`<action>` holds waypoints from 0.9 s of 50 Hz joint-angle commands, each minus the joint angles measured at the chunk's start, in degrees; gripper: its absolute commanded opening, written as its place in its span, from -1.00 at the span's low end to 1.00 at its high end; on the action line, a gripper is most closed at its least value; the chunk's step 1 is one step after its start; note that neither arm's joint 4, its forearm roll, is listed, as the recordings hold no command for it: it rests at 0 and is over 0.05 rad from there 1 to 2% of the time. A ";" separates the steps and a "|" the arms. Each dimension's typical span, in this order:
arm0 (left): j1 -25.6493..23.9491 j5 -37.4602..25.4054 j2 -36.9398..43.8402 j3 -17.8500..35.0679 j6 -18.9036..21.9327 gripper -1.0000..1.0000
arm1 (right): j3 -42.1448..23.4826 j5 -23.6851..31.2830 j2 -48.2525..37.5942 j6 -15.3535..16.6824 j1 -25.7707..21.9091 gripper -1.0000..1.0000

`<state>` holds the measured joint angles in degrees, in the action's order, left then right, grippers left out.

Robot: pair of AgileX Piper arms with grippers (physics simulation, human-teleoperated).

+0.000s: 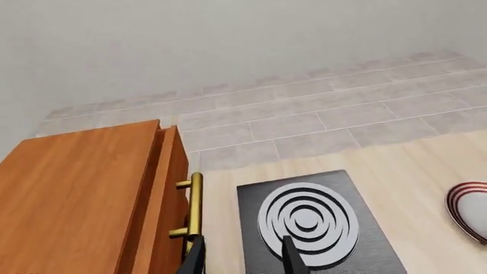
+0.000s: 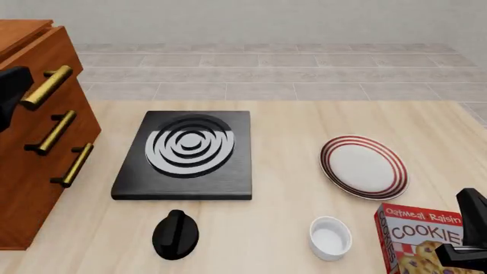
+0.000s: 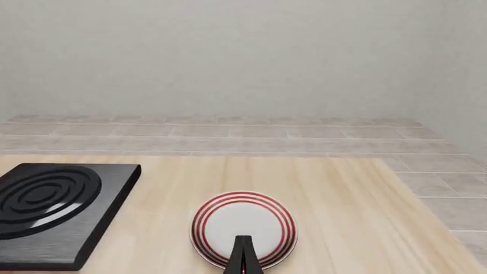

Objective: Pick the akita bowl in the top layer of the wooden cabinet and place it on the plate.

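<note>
The wooden cabinet point(image 2: 31, 171) stands at the table's left edge, with three brass bar handles. Its top layer point(image 1: 169, 194) shows only its front and its handle point(image 1: 195, 205). No inside is visible, so the akita bowl is hidden. My left gripper point(image 1: 242, 246) is open just short of that handle, one finger point(image 1: 196, 257) right beside the bar. In the front view it is a black shape point(image 2: 11, 91) against the top handle. The plate point(image 2: 364, 166), white with red rings, lies at the right. My right gripper point(image 3: 243, 244) is shut on nothing, hanging near the plate point(image 3: 243, 229).
A black stove slab point(image 2: 186, 153) with grey rings lies between cabinet and plate. In front of it sits a black knob-like object point(image 2: 175, 234). A plain white cup point(image 2: 330, 238) and a cookie box point(image 2: 420, 240) stand at the front right, next to my right arm point(image 2: 473, 206).
</note>
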<state>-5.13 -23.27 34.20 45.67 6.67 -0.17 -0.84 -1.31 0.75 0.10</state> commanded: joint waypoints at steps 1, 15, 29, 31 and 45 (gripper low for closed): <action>-0.73 -5.02 3.74 5.39 -2.95 1.00 | 0.00 -0.25 -0.32 0.02 -0.01 -1.00; -3.08 -10.93 5.77 10.25 1.10 1.00 | -0.04 0.36 0.27 -0.14 0.00 -1.00; -4.41 -16.92 8.98 14.36 -1.59 1.00 | -0.03 0.36 0.23 -0.06 0.06 -1.00; -4.14 -18.02 9.15 15.14 -1.01 1.00 | -0.02 0.23 0.11 -0.09 0.07 -1.00; -2.15 -24.14 11.53 19.28 0.06 1.00 | 0.01 -0.14 -0.21 0.12 0.06 -1.00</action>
<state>-8.06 -43.14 44.01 61.81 6.22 -0.18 -0.70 -1.24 0.77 0.12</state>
